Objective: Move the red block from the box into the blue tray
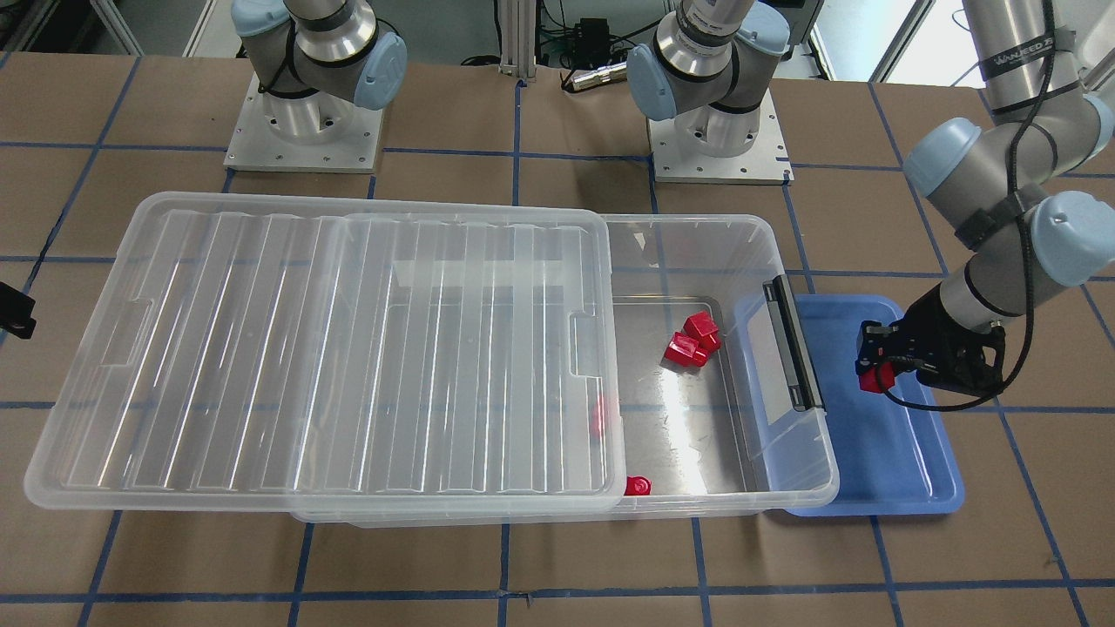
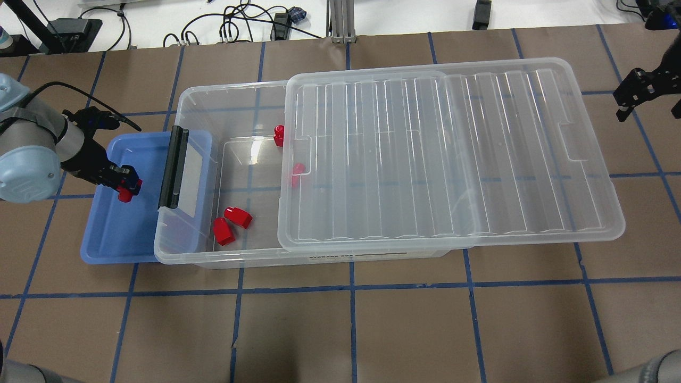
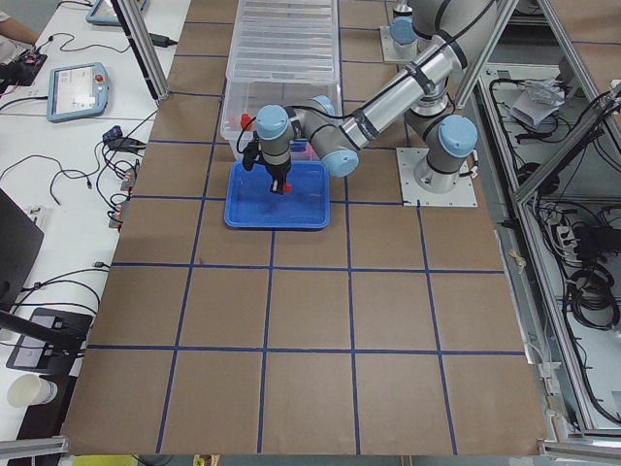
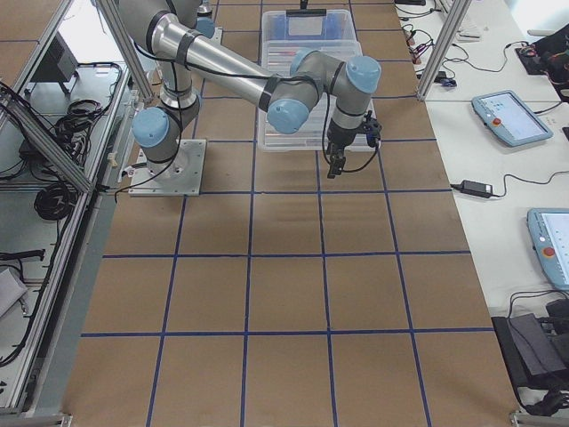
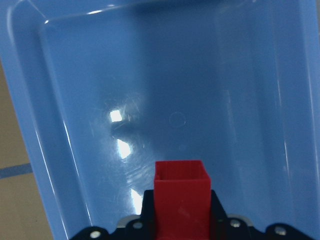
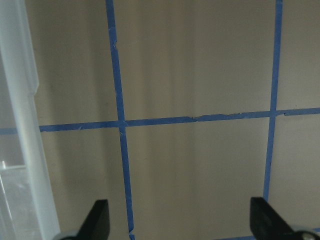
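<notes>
Hovering over shallow blue plastic tray (image 2: 106, 239), left gripper (image 2: 126, 186) pinches small red plastic cube (image 5: 181, 192); release pending; right gripper (image 6: 180, 220) spread.

Bright, even light across your views, glare streaking the box (image 1: 697, 444) floor toward 5 o'clock, blue tray (image 5: 65, 125) glinting.

Silver arms (image 1: 1015, 43) carry pale-blue joint caps (image 1: 1080, 239), a black cable (image 2: 123, 121) and seemingly printed lettering (image 1: 1028, 52).

Overhead and front cameras (facing oppositely) share the box (image 2: 250, 175).
</notes>
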